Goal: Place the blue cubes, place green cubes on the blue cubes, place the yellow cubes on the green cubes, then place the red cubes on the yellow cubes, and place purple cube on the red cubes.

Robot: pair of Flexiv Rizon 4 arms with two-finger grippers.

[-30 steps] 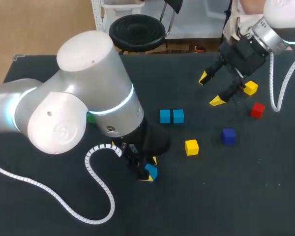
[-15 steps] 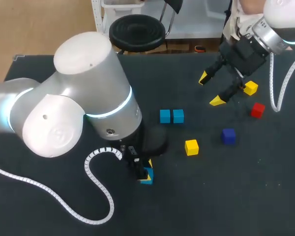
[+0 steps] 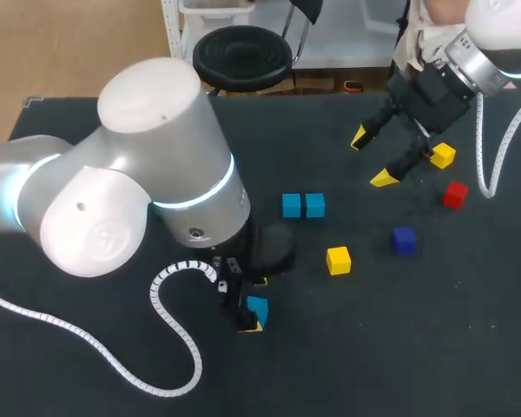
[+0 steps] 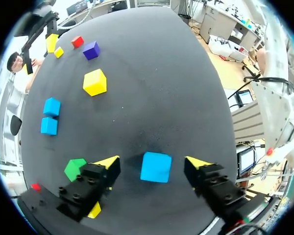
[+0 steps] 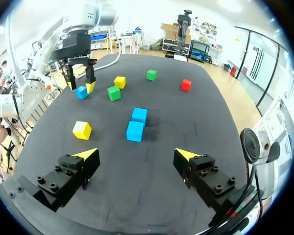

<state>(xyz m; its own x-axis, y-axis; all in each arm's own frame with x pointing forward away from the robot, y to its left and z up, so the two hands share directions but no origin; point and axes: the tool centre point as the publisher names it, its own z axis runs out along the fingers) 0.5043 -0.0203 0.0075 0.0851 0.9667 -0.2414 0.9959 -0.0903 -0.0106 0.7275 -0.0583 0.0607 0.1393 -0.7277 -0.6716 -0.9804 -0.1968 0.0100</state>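
Left end effector (image 3: pixel 253 309) low, fingers apart; right end effector (image 3: pixel 371 160) high, fingers spread wide.

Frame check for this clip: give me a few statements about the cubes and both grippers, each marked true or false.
1. The left gripper is shut on a blue cube. False: the gripper is open, with a gap on each side of the cube.
2. A pair of blue cubes sits side by side, touching. True.
3. The right gripper holds a cube. False: it is open and empty.
4. No cube is stacked on another. True.
5. The purple cube touches the red cube. False: they lie apart.
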